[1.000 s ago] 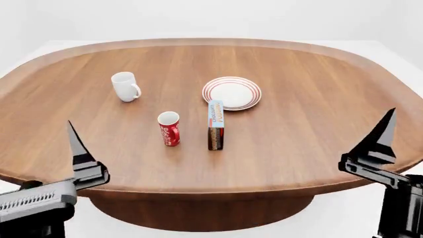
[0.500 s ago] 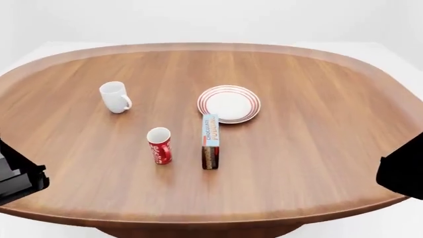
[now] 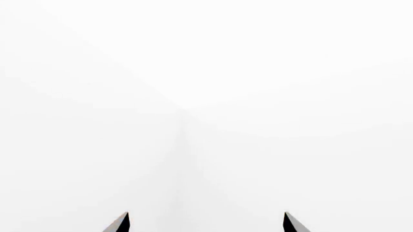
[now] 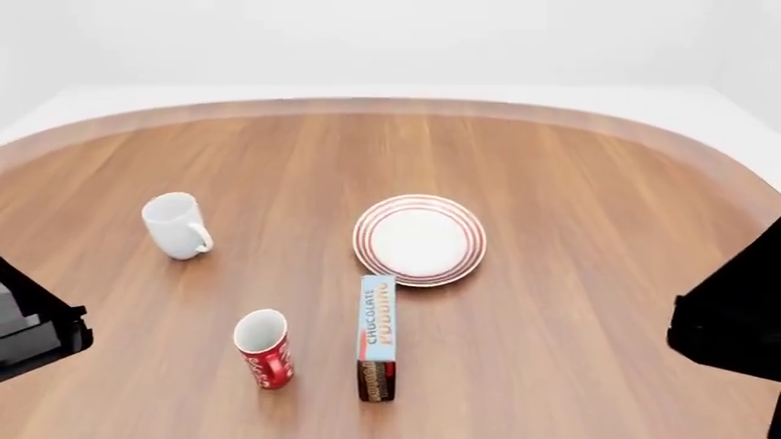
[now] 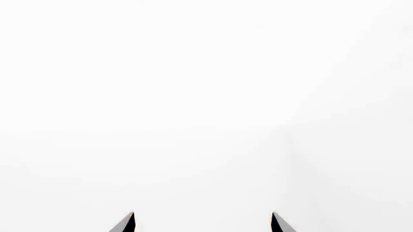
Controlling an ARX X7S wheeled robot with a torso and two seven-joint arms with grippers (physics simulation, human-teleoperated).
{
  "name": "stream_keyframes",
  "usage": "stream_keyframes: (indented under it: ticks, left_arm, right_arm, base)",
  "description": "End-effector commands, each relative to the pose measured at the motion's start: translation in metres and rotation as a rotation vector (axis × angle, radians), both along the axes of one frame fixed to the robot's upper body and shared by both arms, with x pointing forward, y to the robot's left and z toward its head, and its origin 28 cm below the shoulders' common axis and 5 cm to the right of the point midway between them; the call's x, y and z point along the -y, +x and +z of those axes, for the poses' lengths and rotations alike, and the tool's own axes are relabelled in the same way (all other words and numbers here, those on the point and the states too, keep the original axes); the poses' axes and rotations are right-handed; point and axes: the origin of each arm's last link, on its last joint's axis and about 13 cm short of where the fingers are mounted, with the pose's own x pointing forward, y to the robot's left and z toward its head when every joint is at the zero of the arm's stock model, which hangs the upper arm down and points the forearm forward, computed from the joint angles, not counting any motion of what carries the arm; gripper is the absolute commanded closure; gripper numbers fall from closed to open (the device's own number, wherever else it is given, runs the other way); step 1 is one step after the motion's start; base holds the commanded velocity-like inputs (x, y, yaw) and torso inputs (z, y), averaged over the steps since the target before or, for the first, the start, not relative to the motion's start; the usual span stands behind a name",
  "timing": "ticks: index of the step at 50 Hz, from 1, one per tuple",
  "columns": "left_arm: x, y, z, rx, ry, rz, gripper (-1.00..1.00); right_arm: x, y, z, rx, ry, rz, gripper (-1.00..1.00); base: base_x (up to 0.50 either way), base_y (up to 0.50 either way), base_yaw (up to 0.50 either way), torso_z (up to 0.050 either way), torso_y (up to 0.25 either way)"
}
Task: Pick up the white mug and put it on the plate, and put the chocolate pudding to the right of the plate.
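Observation:
In the head view the white mug (image 4: 175, 225) stands upright at the table's left, handle toward the right. The plate (image 4: 420, 240), white with red rings, lies near the middle. Just in front of it stands the chocolate pudding (image 4: 377, 337) carton, blue face up. My left gripper (image 3: 205, 223) shows only two fingertips spread wide against blank white, nothing between them. My right gripper (image 5: 201, 223) looks the same, open and empty. Dark parts of the left arm (image 4: 37, 329) and right arm (image 4: 732, 315) sit at the head view's edges, well short of the objects.
A red mug (image 4: 265, 347) with white lettering stands left of the carton. The oval wooden table (image 4: 586, 229) has a raised rim; white floor lies beyond it.
The head view has moved forward, so the objects sit lower and larger in the frame. Both arms have slid out to the frame's edges, fingertips out of that view.

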Motion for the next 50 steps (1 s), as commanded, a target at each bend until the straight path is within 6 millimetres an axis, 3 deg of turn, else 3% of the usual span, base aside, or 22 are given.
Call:
stream_keyframes:
  ticks: [1, 50]
  left_arm:
    - [-0.002, -0.0011, -0.0007, -0.004, 0.007, 0.021, -1.0]
    - [-0.0035, -0.0022, -0.0024, -0.003, 0.005, 0.027, -1.0]
  right_arm:
    - [0.0004, -0.0017, 0.0004, 0.002, -0.042, -0.014, -1.0]
    - [-0.0006, -0.0026, -0.0019, 0.01, -0.046, 0.004, -1.0]
  base:
    - [0.5, 0.03, 0.0, 0.0, 0.0]
    - [0.5, 0.07, 0.0, 0.0, 0.001]
